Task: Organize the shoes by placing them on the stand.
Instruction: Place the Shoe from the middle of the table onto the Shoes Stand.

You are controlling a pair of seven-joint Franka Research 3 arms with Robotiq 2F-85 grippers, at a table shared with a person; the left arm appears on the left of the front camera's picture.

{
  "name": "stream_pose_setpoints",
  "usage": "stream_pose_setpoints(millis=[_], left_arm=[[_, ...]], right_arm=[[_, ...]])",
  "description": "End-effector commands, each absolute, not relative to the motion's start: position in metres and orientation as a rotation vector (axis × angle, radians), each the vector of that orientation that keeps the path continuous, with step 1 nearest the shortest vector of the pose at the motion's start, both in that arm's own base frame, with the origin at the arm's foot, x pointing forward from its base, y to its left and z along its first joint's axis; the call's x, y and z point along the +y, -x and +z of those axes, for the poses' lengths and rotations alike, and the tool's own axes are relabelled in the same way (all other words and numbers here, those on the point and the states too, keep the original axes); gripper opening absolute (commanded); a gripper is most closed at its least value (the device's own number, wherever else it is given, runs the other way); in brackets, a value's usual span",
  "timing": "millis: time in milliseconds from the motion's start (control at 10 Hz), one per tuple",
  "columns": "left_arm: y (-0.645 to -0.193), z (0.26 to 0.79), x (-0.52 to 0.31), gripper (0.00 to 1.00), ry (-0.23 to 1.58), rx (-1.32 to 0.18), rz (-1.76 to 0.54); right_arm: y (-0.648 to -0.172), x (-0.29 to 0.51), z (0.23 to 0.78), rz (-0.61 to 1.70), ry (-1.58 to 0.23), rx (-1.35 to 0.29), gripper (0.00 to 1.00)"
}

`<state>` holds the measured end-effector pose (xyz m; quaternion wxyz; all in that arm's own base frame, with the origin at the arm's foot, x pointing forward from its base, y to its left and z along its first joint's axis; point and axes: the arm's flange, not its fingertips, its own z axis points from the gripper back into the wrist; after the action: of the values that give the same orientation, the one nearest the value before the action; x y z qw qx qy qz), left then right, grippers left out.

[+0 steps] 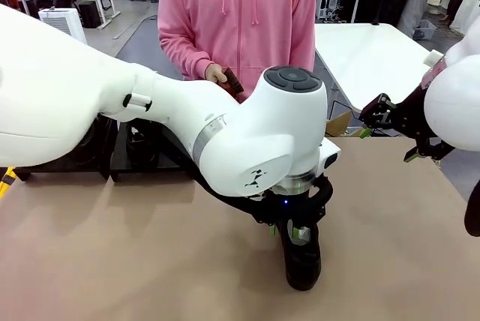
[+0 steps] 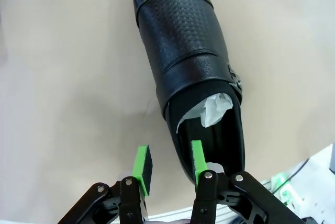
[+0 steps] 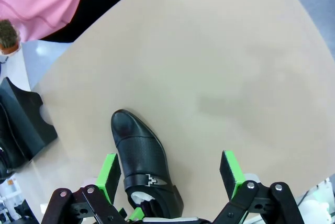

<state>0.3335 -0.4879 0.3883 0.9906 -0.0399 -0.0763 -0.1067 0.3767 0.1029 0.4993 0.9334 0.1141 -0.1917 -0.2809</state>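
One glossy black shoe (image 1: 302, 259) with white paper inside lies on the tan table, right of centre near the front edge. My left gripper (image 1: 300, 235) hangs over its heel end. In the left wrist view the shoe (image 2: 183, 51) points away, and my left gripper (image 2: 168, 165) straddles its side wall with jaws half closed: one pad inside the opening, the other outside, with table showing between that pad and the leather. My right gripper (image 1: 388, 144) hovers wide open at the right, above and apart from the shoe (image 3: 141, 156). The black stand (image 1: 150, 162) sits at the back left, mostly hidden by my left arm.
A person in a pink hoodie (image 1: 236, 13) stands at the far side holding a small brown brush (image 1: 232, 81). A cardboard box (image 1: 339, 122) and a white table (image 1: 375, 51) lie beyond the far right edge. The stand (image 3: 23, 124) holds a dark shape.
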Motion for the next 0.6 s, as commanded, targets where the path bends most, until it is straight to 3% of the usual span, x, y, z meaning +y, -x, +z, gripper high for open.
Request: stream_pose_setpoints(millis=[0,400,500], left_arm=[[-0.338,0.381,-0.500,0.43,0.066,-0.181,-0.186],[-0.344,0.360,-0.501,0.43,0.058,-0.105,-0.223],[-0.342,0.360,-0.501,0.29,0.029,-0.117,-0.244]], right_arm=[[-0.377,0.099,0.500,-0.556,-0.253,-0.387,1.00],[-0.377,0.099,0.500,-0.556,-0.253,-0.387,1.00],[-0.377,0.099,0.500,-0.556,-0.253,-0.387,1.00]])
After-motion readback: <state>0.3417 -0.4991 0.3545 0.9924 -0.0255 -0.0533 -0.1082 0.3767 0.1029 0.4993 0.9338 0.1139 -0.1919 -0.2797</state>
